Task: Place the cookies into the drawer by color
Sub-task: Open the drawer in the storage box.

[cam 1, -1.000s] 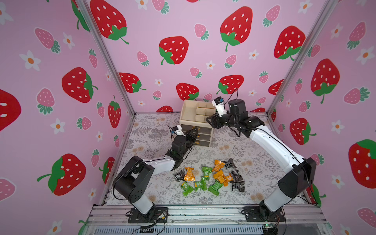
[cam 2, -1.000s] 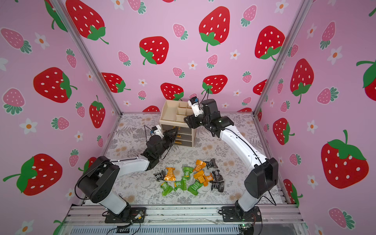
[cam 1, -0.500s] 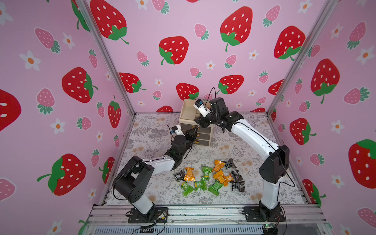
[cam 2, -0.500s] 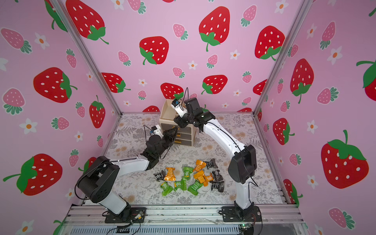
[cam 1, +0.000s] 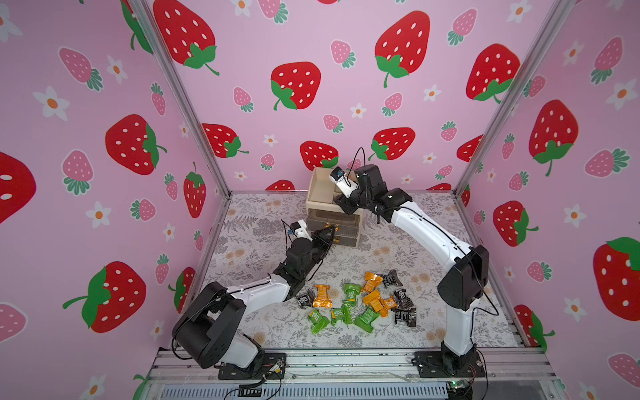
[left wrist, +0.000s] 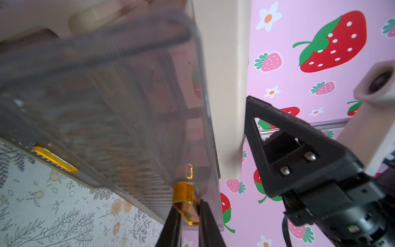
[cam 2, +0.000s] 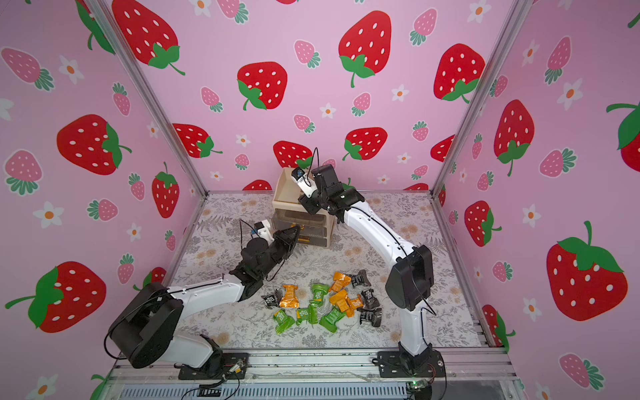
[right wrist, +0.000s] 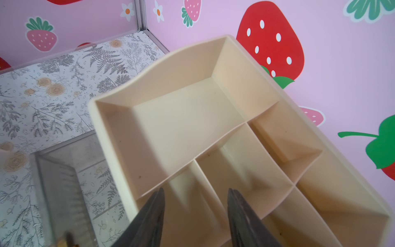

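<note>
**Drawer unit.** We find the drawer unit (cam 1: 313, 194) standing upright at the rear of the surface (cam 1: 256, 242). Its fronts face the robot and its long axis runs across the cell.

**Left gripper.** The left gripper (left wrist: 190, 213) is closed tight on the gold handle (left wrist: 184, 192) of a smoky drawer (left wrist: 160, 149), pinching the tab between its tips. We judge this hold is meant to draw the drawer straight out along its slide, toward the robot. In the right wrist view the drawer projects from under the tray top (right wrist: 171, 70), so it appears partly out.

**Right gripper.** The right gripper (right wrist: 195, 190) hangs over the tray's front compartments with its jaws parted and nothing in them. They seem to straddle a divider, though we cannot confirm contact. We judge it is placed there to steady the light unit against the pull.

**Cookies.** The cookies (cam 1: 372, 301) lie in a loose heap of mixed colours on the surface, toward the robot and well apart from the unit. Their crimped ends point every way. We see none in a drawer.
</note>
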Robot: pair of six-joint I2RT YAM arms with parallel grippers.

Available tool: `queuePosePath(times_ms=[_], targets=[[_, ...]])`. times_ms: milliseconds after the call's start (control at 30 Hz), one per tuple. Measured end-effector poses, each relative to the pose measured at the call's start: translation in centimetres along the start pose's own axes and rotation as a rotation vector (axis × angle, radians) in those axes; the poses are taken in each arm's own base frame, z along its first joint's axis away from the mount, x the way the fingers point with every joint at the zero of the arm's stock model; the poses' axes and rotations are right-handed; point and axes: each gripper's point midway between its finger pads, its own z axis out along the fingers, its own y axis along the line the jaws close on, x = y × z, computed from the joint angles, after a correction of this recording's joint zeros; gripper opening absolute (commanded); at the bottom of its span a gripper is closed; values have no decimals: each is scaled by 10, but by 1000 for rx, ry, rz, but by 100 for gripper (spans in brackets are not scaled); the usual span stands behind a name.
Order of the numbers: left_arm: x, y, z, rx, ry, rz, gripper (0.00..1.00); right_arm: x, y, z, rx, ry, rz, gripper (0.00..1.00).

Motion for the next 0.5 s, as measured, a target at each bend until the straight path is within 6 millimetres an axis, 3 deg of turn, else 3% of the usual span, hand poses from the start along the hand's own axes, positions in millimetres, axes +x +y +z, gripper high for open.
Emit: queuePosePath(times_ms=[300, 500], targets=[[27, -4, -4, 17, 40, -4, 0, 0, -5, 3, 14, -3, -14, 49], [29, -3, -9, 28, 39, -21, 0, -1, -5, 2, 12, -5, -7, 50]])
